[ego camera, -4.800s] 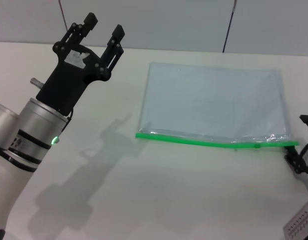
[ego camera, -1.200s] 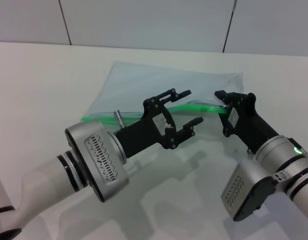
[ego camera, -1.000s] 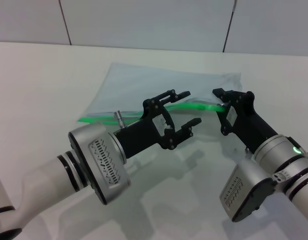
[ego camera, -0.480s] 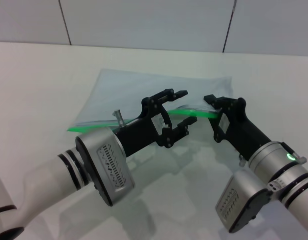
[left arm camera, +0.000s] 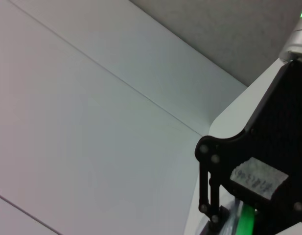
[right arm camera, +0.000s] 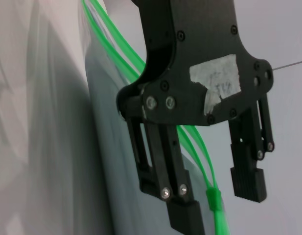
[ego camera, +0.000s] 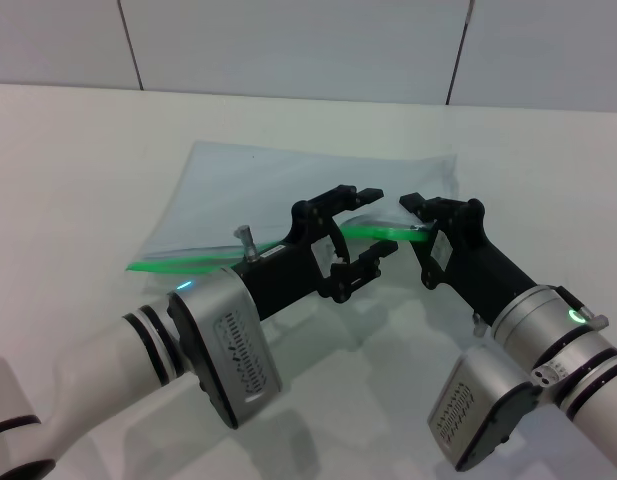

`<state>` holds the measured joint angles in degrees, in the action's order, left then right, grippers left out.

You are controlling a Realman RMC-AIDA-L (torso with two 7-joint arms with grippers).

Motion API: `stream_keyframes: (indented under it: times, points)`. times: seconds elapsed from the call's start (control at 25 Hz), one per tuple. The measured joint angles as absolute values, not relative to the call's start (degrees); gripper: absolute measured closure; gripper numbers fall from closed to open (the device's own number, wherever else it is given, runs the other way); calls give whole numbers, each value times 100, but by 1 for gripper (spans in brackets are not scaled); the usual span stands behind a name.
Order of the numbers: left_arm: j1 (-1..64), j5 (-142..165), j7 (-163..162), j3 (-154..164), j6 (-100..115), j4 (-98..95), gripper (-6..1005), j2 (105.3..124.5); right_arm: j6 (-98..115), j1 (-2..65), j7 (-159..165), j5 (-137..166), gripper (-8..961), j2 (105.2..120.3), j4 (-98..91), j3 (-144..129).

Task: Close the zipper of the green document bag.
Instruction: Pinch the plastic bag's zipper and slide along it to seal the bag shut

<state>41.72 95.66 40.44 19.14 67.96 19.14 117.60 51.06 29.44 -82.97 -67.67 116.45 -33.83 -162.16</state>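
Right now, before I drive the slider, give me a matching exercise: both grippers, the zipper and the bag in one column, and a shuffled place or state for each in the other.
1. left gripper
2. right gripper
3. zipper
4. green document bag

A. pale and translucent, lying on the white table
B. open, fingers either side of the slider tab
C. bright green, its two tracks apart
D. at the strip, right of the other gripper in the head view

Pairs: 1-B, 2-D, 3-C, 4-A
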Motion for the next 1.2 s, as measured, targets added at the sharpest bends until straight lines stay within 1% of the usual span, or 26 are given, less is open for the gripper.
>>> stream_keyframes:
  times: [0.4,0.64,0.84,1.2]
  points:
    - [4175,9561,4485,1872,6793,1982,457,11760,5100,2944,-8297,-6767,902,11645,-3384,-16285]
    - [4165,9558,4722,1872,6800,1995,631,11763,5099,2944,-8297,-6767,902,11645,-3384,-16286]
    - [4162,9554,4790,1872,6792,2002,735,11765,5079,2944,-8297,-6767,902,11645,-3383,-16293]
    - [4158,9588,4844,1890,6790,2004,748,11768,5083,2951,-8300,-6767,902,11646,-3373,-16348]
